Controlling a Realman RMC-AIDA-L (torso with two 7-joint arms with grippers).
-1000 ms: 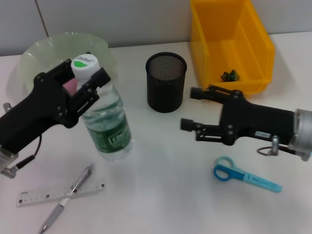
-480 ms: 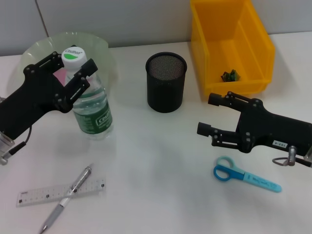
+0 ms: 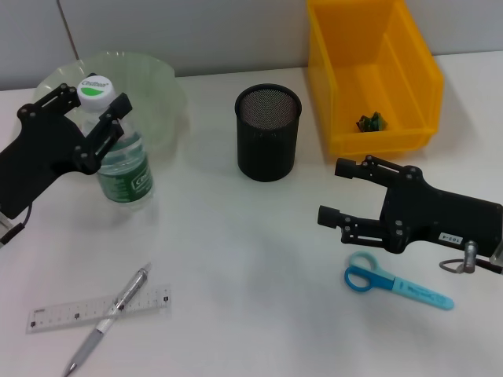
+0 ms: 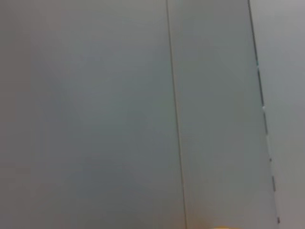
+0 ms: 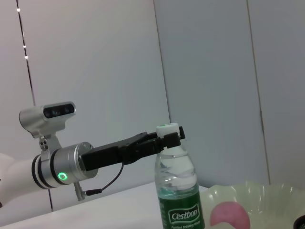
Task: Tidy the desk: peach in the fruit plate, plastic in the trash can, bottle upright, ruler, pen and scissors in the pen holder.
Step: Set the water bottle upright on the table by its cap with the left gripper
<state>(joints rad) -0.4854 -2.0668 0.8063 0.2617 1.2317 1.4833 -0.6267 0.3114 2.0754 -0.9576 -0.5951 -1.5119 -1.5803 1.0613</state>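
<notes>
Your left gripper [image 3: 96, 119] clamps the bottle [image 3: 118, 161] at its neck, bottle upright beside the fruit plate [image 3: 161, 82]. Right gripper [image 3: 339, 192] gapes, empty, just above the scissors [image 3: 397, 284].

The bench [image 3: 251, 275] is a plain white surface that fills most of the head view, smooth and matte, with soft diffuse shadows and no hard glare. Along its far edge rises a wall [image 3: 204, 35] of pale grey panels, meeting the bench top in a straight line. Thin vertical seams split the wall into wide panels; one seam [image 4: 174, 114] runs the full height in the left wrist view, and a second, near the picture's edge, carries a row of small dark marks. The right wrist view shows the same grey panelling [image 5: 205, 62], evenly lit, with similar narrow seams between panels
</notes>
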